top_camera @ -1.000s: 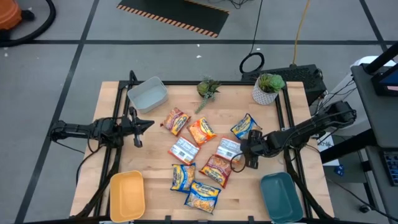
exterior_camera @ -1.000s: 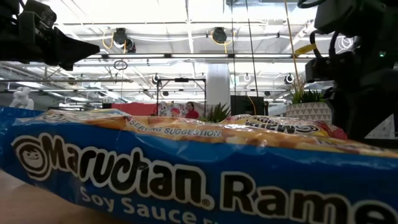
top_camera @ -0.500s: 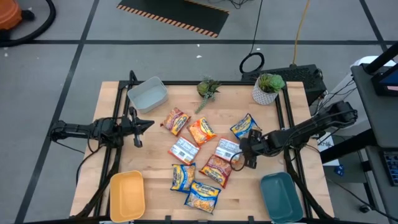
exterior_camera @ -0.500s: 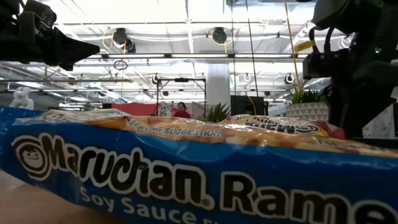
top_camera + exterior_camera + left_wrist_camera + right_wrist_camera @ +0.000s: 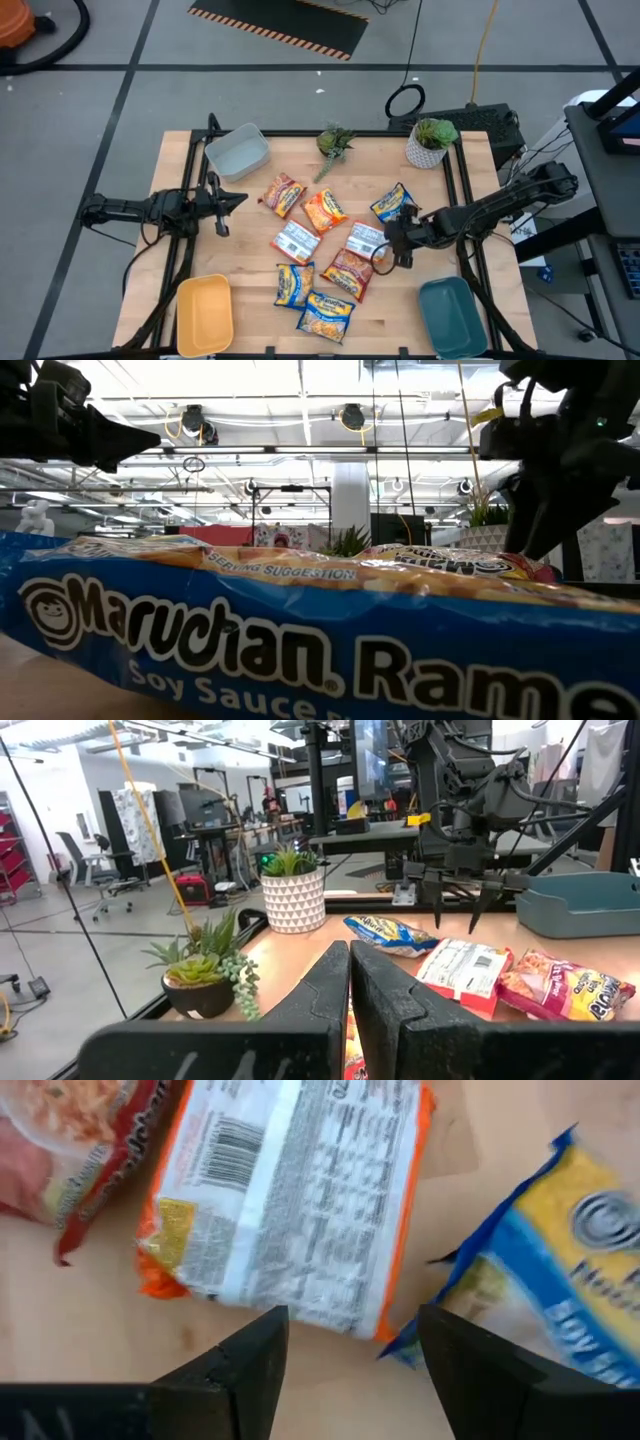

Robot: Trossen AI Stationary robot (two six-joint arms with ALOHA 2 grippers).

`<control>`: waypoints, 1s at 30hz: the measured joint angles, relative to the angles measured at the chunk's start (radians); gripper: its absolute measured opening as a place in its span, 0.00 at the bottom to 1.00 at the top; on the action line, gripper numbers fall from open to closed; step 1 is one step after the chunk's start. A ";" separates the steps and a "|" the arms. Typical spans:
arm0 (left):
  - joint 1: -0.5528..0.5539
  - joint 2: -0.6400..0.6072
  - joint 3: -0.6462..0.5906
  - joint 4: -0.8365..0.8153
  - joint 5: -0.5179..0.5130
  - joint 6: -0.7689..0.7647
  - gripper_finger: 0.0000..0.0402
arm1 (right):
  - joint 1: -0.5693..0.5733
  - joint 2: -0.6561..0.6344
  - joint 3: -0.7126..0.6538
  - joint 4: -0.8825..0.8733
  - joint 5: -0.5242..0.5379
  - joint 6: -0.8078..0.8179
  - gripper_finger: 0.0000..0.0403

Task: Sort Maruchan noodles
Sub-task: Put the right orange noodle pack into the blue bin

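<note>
Looking down, the right gripper [image 5: 393, 243] hovers partly open centre-right; its wrist view reveals a barcoded white packet [image 5: 290, 1200] below.

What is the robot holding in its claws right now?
Nothing. The right gripper is open, above the white-backed noodle packet without touching it. The left gripper is shut and empty at the table's left edge.

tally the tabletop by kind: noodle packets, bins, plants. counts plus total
Noodle packets: 8 (e.g. the face-down white packet by the open right gripper)
Bins: 3, grey, yellow, teal
Potted plants: 2, and
Total: 13
</note>
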 joint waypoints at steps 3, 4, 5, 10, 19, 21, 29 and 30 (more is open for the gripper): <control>0.000 0.000 0.000 0.000 0.000 -0.001 0.05 | -0.004 0.002 0.000 0.001 -0.001 -0.043 0.54; 0.000 0.000 0.000 0.000 0.000 0.000 0.05 | -0.005 0.002 0.000 0.001 -0.009 -0.057 0.54; 0.000 0.000 0.000 0.000 0.000 0.000 0.05 | -0.005 0.005 0.000 0.002 -0.012 -0.071 0.54; 0.000 0.000 0.000 0.001 0.000 0.000 0.05 | -0.029 0.039 -0.025 0.070 -0.044 -0.139 0.54; 0.000 0.000 0.000 0.002 0.000 -0.008 0.05 | -0.060 0.079 -0.081 0.206 -0.119 -0.169 0.49; 0.000 0.000 0.000 0.002 0.000 -0.004 0.05 | -0.061 0.079 -0.086 0.213 -0.140 -0.168 0.46; 0.000 0.000 0.000 0.002 0.001 0.006 0.05 | -0.060 0.080 -0.087 0.237 -0.169 -0.161 0.28; 0.000 0.000 0.000 0.002 0.001 0.007 0.05 | -0.060 0.080 -0.087 0.238 -0.170 -0.159 0.26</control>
